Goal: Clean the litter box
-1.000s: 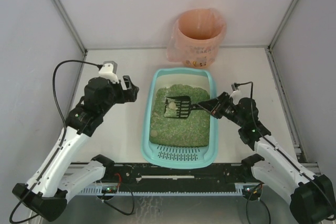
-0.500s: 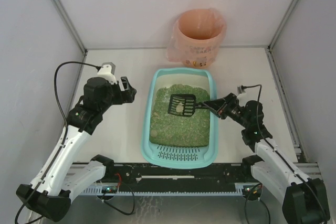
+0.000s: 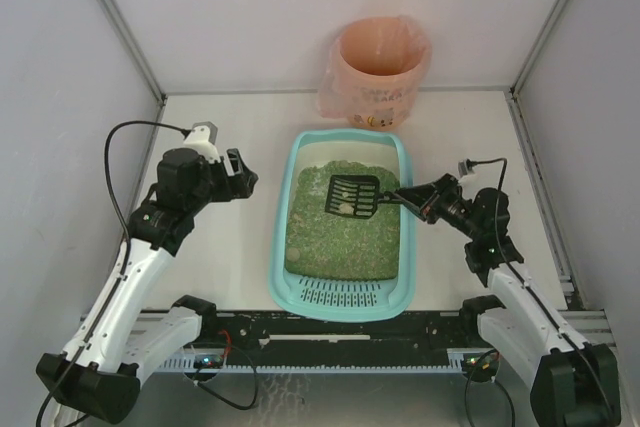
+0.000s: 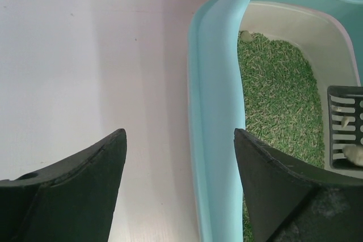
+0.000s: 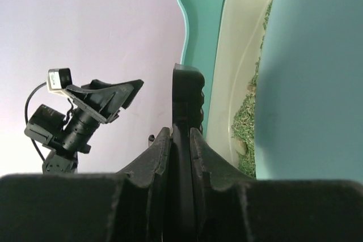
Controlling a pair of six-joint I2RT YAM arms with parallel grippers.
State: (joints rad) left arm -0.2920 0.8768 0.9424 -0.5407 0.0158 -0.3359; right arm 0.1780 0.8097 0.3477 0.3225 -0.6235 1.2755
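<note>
Litter box point(image 3: 279, 247) is lying near-to-far, grate end nearest — bin point(image 3: 380, 72) beyond; right claw point(image 3: 412, 197) is gripping the scoop point(image 3: 352, 195) above it, left claw point(image 3: 245, 174) gaping.

Left arm point(image 3: 125, 272) rises from near left, elbow bent, wrist turned right. Left gripper point(image 3: 243, 175) points right, jaws wide apart, holding nothing. Right arm point(image 3: 512, 289) angles from near right toward the middle. Right gripper point(image 3: 420, 197) points left, jaws pinched on the scoop point(image 3: 352, 197) handle.
</note>
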